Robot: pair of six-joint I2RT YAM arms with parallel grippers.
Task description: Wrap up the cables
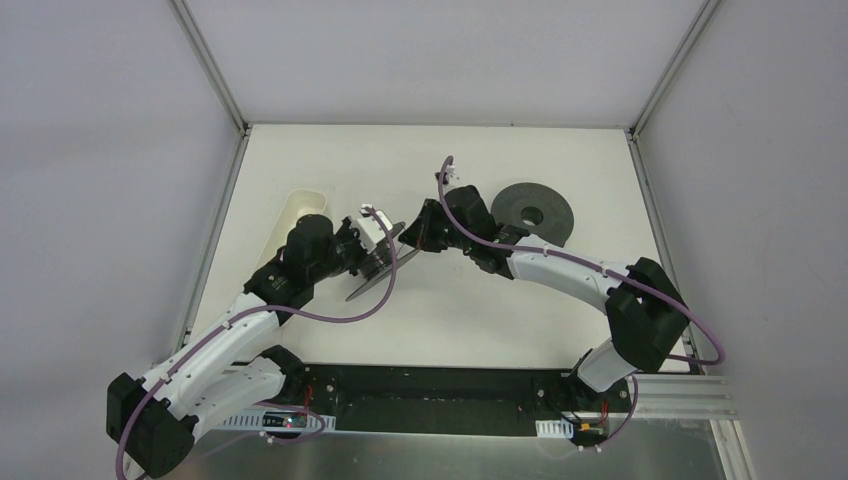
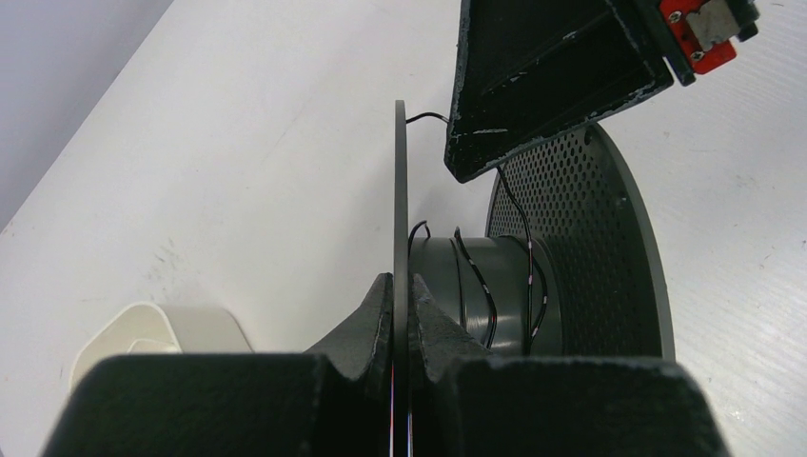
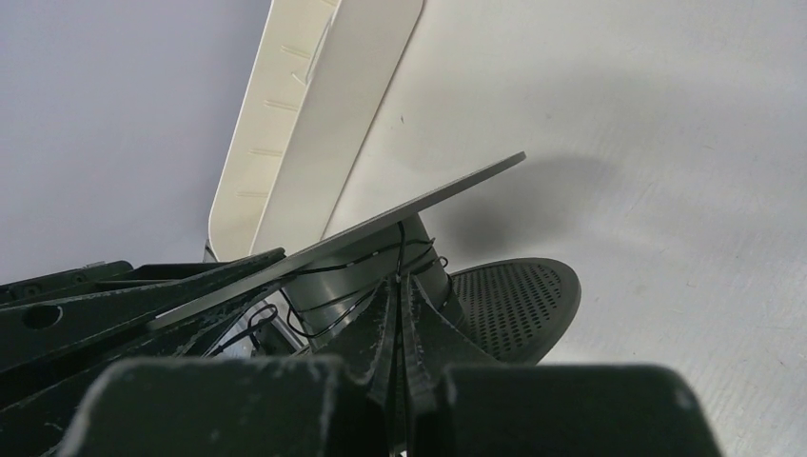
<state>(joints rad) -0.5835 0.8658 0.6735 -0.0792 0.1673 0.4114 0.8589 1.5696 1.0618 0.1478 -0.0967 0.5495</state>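
**Item: wire-winding station, listed near to far**

1. Black mounting strip along the near edge of the table, with both arm bases on it. The white tabletop between the strip and the grippers is bare and gives the widest free room.
2. Left gripper, mid-table, left of centre. Its fingers are pressed onto the rim of the solid flange and pinch that thin disc edge-on.
3. Reel, carried by the left gripper.
   - It has a dark hub between the solid flange and a perforated flange.
   - Whether its lower rim touches the table cannot be told.
4. Cables: thin black wire in a few loose turns around the hub.
   - One strand rises from the hub to the tip of the right gripper.
   - In the right wrist view the strand runs down from under the flange edge into the fingers.
5. Right gripper, just beside the reel on its right. Its fingers are closed tight together, nipping the wire. The gap between the two grippers is narrow.
6. Cream tray, an open trough by the left table edge, just behind the left wrist.
7. Second reel, lying flat behind the right forearm. It is apart from the held reel and well inside the right edge.
8. Far strip of table, bare up to the back wall.
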